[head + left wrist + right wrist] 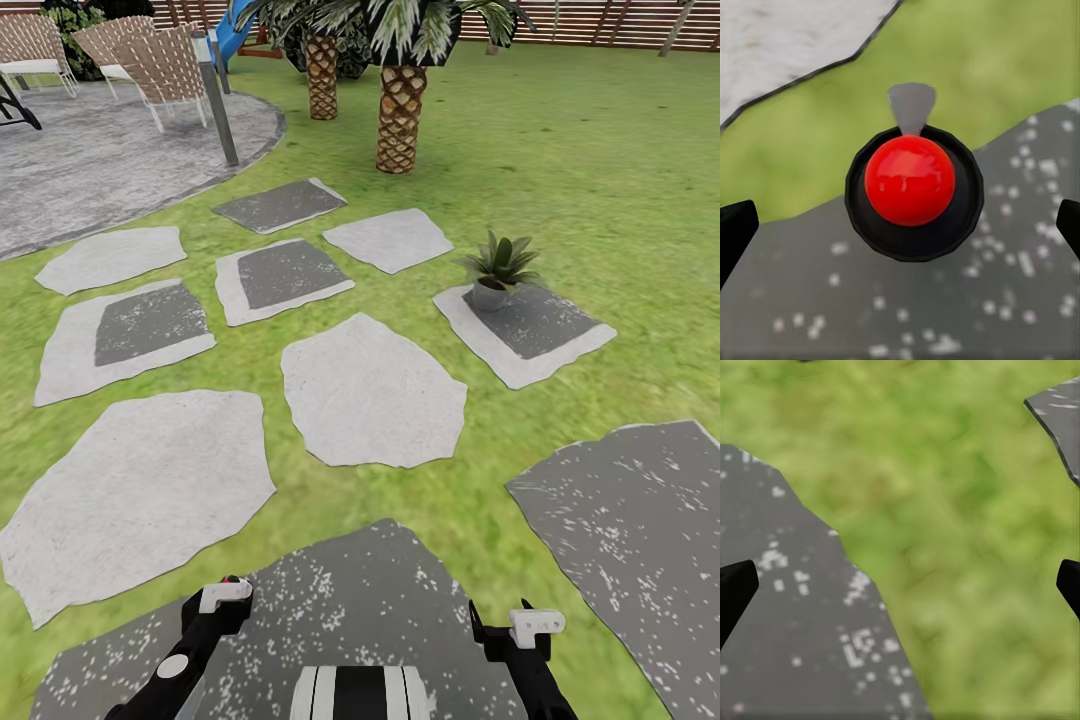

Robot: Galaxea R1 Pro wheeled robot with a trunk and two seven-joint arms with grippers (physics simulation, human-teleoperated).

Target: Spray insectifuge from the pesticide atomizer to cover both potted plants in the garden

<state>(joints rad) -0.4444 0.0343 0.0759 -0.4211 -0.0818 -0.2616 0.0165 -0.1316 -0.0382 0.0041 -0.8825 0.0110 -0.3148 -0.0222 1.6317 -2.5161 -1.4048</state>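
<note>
Both grippers, left (222, 600) and right (530, 625), hang low with fingers apart, the right empty, the left with the atomizer between its fingers. One potted plant (497, 268) stands at two o'clock on a stepping stone (560, 345). The atomizer is already visible, red and black.

A garden: lawn (600, 150), stepping stones (372, 390) (fence (600, 22) behind)

Bright flat daylight, shadowless; wrist views soft, perhaps defocused.

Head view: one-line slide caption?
Garden lawn with grey stepping stones, one potted plant on a slab, palms behind.
</note>
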